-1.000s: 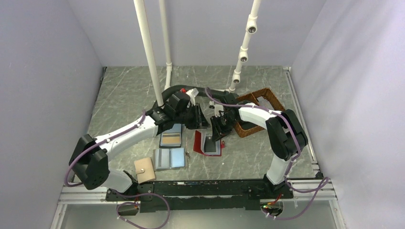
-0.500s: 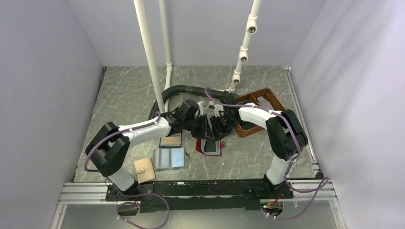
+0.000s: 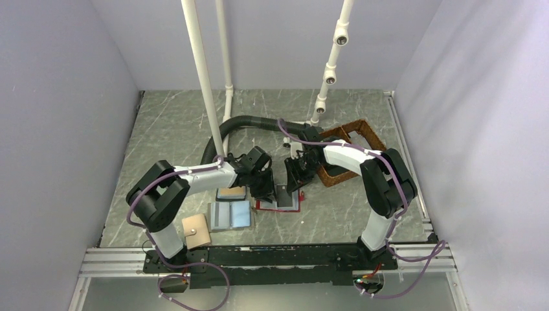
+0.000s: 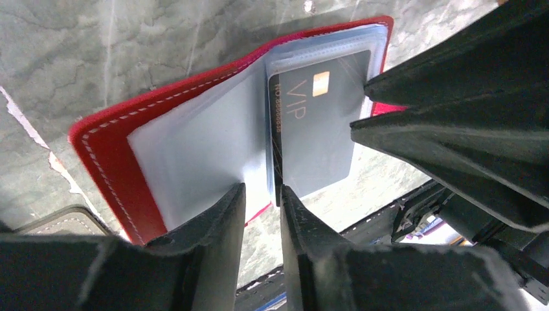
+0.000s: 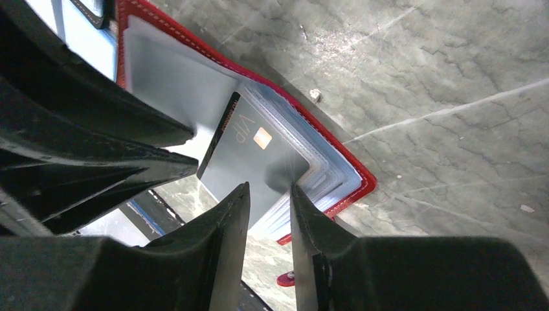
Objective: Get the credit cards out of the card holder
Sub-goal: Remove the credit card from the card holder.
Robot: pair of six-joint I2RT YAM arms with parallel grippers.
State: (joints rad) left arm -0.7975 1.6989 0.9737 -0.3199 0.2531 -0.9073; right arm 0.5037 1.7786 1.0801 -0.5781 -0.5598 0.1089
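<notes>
Oddly, both grippers, left (image 4: 262, 197) and right (image 5: 268, 194), nearly closed, hide the flat-open red wallet's (image 4: 110, 139) edges, grey card (image 4: 317, 136) slanted

claws (image 3: 278, 183) crowd card holder (image 3: 279, 202), right side open

The flat dark grey plastic card (image 4: 317, 126) lying in the open red stitched wallet's (image 4: 107, 149) clear sleeve reads "VIP" in pale gold letters; a row of small gold digits along its edge is too fine to read.
</notes>
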